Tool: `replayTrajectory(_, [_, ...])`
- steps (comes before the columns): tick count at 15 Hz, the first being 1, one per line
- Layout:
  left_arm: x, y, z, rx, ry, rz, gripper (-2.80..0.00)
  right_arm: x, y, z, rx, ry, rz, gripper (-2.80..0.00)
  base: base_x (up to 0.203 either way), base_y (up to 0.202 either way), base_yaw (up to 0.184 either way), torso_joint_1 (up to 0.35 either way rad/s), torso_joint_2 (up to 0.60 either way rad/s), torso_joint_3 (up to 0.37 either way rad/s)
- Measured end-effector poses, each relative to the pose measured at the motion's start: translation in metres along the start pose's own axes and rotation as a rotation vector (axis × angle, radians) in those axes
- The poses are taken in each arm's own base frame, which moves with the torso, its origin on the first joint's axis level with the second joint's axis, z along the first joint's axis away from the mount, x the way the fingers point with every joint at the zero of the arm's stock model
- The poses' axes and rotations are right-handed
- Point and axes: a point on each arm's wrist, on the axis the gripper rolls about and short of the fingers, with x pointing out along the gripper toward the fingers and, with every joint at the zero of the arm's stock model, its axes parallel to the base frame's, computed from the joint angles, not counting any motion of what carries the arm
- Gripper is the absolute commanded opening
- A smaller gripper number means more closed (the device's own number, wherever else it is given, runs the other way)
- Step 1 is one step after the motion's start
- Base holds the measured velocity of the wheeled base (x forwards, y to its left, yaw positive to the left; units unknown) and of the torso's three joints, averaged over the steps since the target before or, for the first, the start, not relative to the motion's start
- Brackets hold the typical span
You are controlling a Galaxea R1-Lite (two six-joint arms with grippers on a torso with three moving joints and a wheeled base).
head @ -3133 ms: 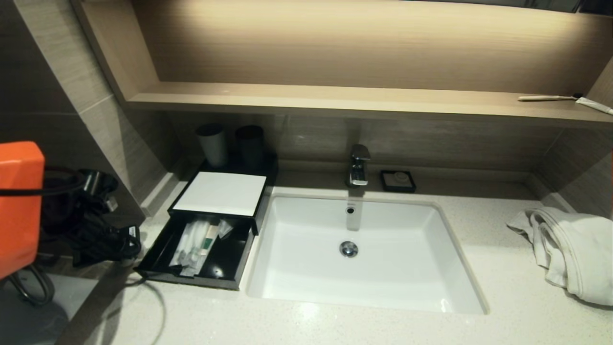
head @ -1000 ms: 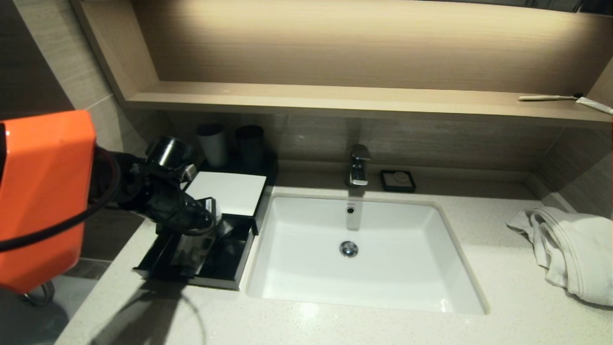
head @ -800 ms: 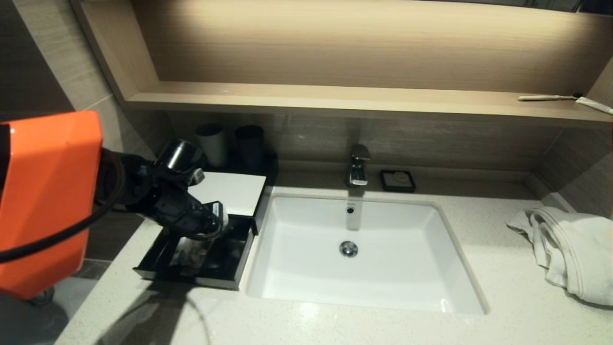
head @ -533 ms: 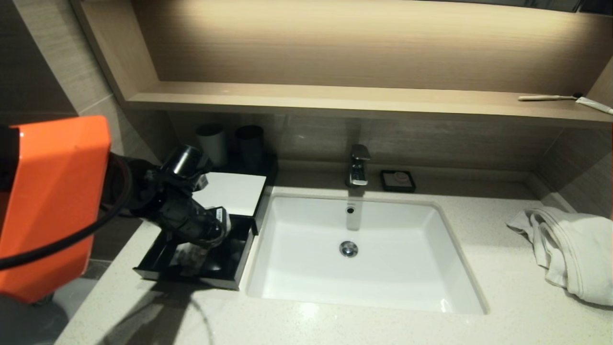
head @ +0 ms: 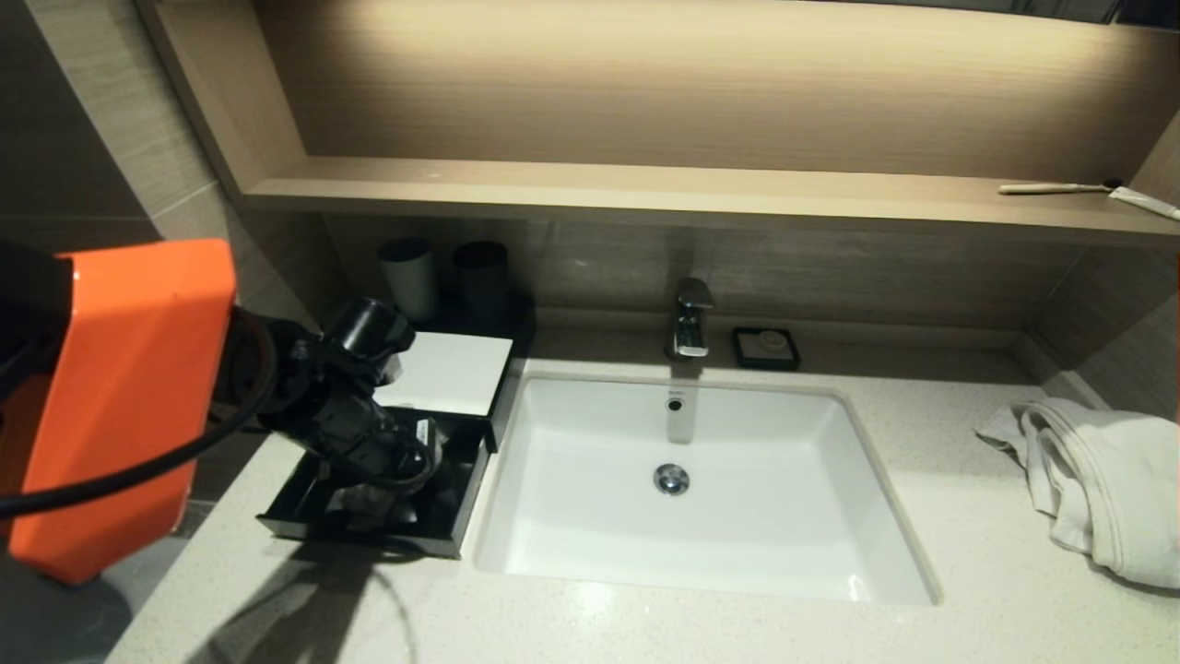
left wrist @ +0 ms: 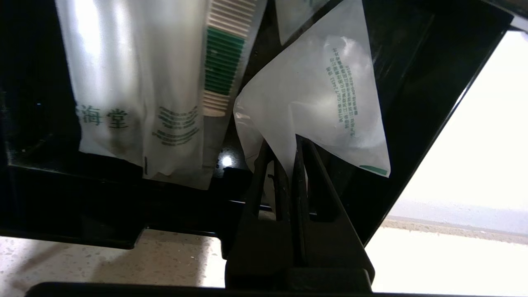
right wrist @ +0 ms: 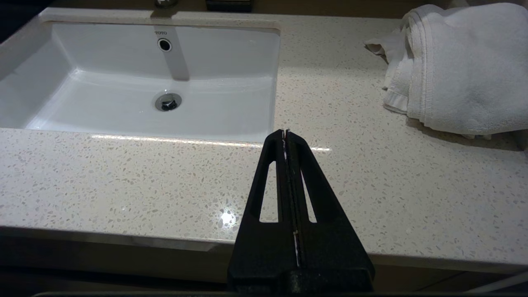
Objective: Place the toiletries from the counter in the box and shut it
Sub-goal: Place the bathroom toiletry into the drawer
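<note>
A black box with a white lid (head: 447, 372) stands on the counter left of the sink, and its black drawer (head: 364, 539) is pulled out. Several white plastic toiletry packets (left wrist: 123, 82) and a green-striped tube (left wrist: 218, 57) lie in the drawer. My left gripper (head: 396, 480) reaches down into the drawer. In the left wrist view it (left wrist: 288, 142) is shut on a folded edge of a translucent white packet (left wrist: 326, 95). My right gripper (right wrist: 285, 132) is shut and empty, held well above the counter's height; it is out of the head view.
The white sink (head: 682, 553) with its faucet (head: 691, 318) fills the middle. Two dark cups (head: 410, 277) stand behind the box. A soap dish (head: 765, 348) sits by the faucet, a white towel (head: 1097, 480) lies at the right, and a toothbrush (head: 1051, 188) lies on the shelf.
My left arm has swung in from the far left over the open drawer and come down into it. The towel and the box have not moved.
</note>
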Motion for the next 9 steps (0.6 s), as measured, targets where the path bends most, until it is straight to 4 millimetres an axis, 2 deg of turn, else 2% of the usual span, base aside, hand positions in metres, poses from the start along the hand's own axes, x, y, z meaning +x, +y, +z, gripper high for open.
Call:
replayTrajectory(1, [0.0014,-0.0011,-0.0006,0.004,0.003,0.0,-2.8,0.0,0.0,0.0,0.0,0.0,0.0,-2.8,0.0,0.0,0.0,0.0,0.0,0.0])
replayTrajectory(2, [0.0029,-0.0023,-0.0014,0.008,0.008,0.0,-1.25,0.0,0.0,0.0,0.0,0.0,0.0,-2.8,0.0,0.0,0.0,0.0,0.0,0.0])
replayTrajectory(3, [0.004,-0.0033,-0.002,0.012,0.012,0.001,0.0,0.0,0.0,0.0,0.0,0.0,0.001,-2.8,0.0,0.0,0.0,0.0,0.0,0.0])
replayTrajectory(9, [0.0042,-0.005,-0.0003,0.014,0.005,-0.001,0.0,0.0,0.0,0.0,0.0,0.0,0.0,-2.8,0.0,0.0,0.0,0.0,0.0,0.0])
